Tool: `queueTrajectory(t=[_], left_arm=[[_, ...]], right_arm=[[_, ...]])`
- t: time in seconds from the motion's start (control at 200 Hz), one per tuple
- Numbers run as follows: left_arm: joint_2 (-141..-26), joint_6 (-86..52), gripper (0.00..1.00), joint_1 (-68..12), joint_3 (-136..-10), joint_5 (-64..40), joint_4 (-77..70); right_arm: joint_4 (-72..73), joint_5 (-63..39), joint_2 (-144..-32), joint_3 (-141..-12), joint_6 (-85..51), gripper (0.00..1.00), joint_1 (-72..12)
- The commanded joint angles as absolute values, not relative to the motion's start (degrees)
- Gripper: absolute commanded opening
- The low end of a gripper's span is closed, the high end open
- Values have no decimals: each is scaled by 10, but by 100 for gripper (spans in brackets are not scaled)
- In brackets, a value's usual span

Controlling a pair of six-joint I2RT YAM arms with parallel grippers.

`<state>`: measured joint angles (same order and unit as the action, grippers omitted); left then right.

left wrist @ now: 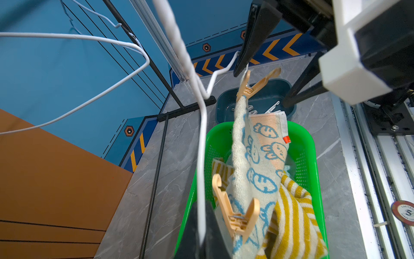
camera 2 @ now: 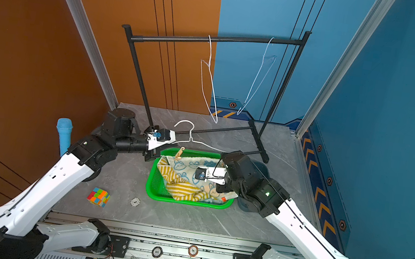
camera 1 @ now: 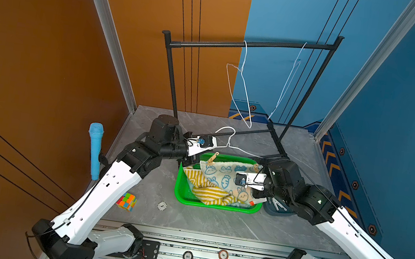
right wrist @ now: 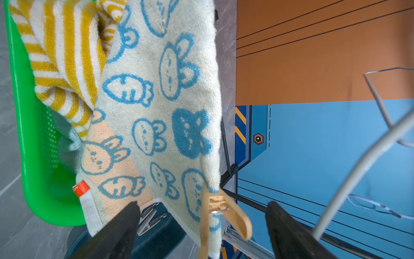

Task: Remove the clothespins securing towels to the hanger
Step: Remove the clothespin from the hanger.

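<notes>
Clothespin: judged light, stiff, spring-loaded; squeeze tail ends; right gripper spread astride it; left gripper pinching hanger.

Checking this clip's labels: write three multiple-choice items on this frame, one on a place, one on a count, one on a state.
1. Where does the striped towel lie?
A) in the basket
B) over the rack
C) flat on the table

2. How many clothespins pin the bunny towel to the hanger?
A) none
B) two
C) five

3. How is the right gripper?
A) shut on the basket rim
B) shut on the striped towel
C) open, jaws either side of a clothespin

Key: 1 A, both top views show it heaped inside the basket walls. 2 B, the left wrist view shows one pin at each end of the towel's top edge. 3 C, the right wrist view shows the fingers apart with a pin between them.
</notes>
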<state>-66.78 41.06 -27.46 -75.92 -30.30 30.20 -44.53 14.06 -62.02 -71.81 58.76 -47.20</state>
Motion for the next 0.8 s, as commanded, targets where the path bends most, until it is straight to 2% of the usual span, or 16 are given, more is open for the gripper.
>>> queueTrajectory(t=[0.0,0.19,0.581,0.791], left_arm=[[-656,417,0,-278,-763,-317,303],[-657,417,0,-278,-762,-316,304],[-657,417,0,-279,-762,-316,304],[-657,417,0,-279,-762,-316,304]], right_arm=[[-497,153,-625,-736,613,78,-463],[-503,137,-624,-736,615,72,-453],[-485,103,-639,-736,628,72,-439],[-477,106,-641,-734,635,58,-442]])
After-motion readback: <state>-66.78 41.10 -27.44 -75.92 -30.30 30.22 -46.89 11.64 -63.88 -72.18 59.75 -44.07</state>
